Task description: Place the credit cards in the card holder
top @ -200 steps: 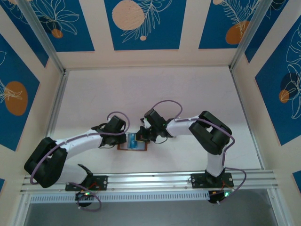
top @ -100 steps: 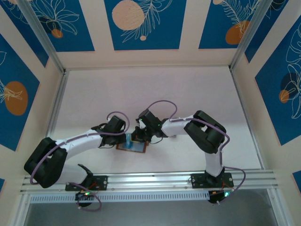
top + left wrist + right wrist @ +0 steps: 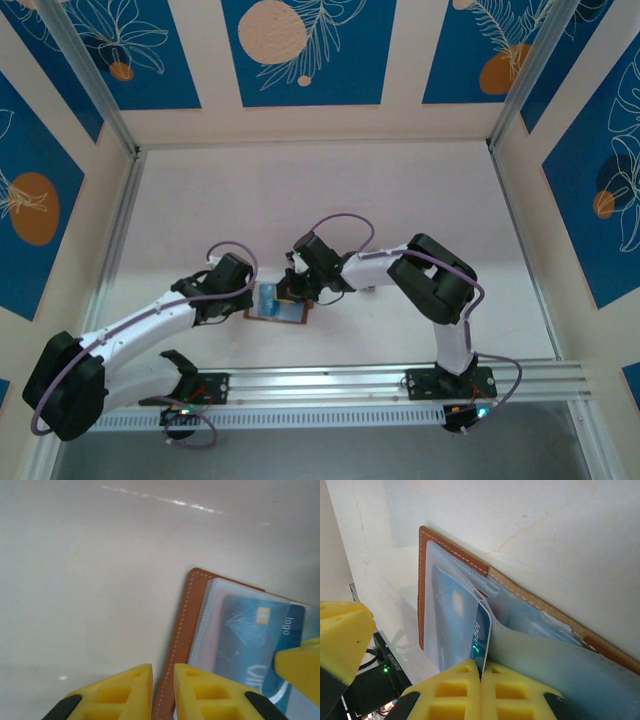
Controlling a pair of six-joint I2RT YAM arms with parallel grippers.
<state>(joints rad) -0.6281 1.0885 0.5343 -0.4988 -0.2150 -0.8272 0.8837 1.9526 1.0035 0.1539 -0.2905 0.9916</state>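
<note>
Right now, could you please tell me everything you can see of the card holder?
The card holder is brown leather with pale stitching along its edge, lying open on the white table. Inside are clear plastic sleeves; a blue card sits partly inside one. The right gripper is shut on that card's edge over the holder. The left gripper stands at the holder's stitched edge, its jaws slightly apart; whether it pinches the leather is unclear.

The brown card holder [image 3: 182,630] lies open on the tabletop, just beside the left fingers [image 3: 125,690]. The blue credit card [image 3: 451,625] sits partly in its clear sleeve, pinched by the right fingers [image 3: 455,687].
</note>
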